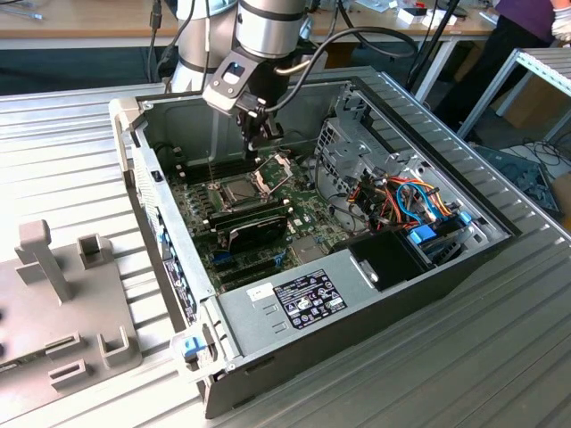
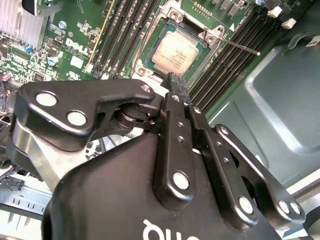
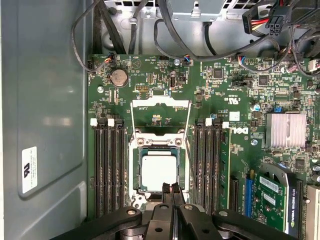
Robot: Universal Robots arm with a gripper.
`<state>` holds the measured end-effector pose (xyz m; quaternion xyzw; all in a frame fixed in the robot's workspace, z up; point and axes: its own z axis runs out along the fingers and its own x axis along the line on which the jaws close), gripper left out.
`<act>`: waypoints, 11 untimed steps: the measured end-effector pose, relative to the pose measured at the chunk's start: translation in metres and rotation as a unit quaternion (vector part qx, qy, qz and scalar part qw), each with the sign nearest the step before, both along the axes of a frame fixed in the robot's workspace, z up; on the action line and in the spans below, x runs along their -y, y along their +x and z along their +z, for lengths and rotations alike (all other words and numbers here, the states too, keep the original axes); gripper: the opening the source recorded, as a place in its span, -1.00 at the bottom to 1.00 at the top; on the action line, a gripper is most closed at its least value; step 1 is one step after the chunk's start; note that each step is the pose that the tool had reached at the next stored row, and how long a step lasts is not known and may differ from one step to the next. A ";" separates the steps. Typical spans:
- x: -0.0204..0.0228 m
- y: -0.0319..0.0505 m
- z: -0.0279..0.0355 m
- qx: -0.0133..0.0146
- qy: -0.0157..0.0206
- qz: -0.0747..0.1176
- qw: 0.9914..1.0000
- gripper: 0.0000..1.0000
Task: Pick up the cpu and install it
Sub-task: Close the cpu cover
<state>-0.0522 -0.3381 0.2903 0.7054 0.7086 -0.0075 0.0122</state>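
Your computer case (image 1: 375, 330) lies open on a ribbed metal table (image 1: 71, 143). In the exterior view the cpu (image 1: 239, 189) sits in its socket, at about seven o'clock from the gripper (image 1: 259, 141). The jaws are pinched together and hold nothing. They don't touch the cpu.

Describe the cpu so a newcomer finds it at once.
In the open computer case, find the green motherboard. Between its two banks of black memory slots lies the cpu: the only flat, smooth silvery square there.
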 end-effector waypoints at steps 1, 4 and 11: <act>0.0000 0.0000 0.0003 0.000 0.000 0.000 1.000 -0.79; 0.0000 0.0000 0.0016 0.000 0.000 0.000 1.000 -0.79; 0.0000 0.0000 0.0046 0.000 0.000 0.000 1.000 -0.79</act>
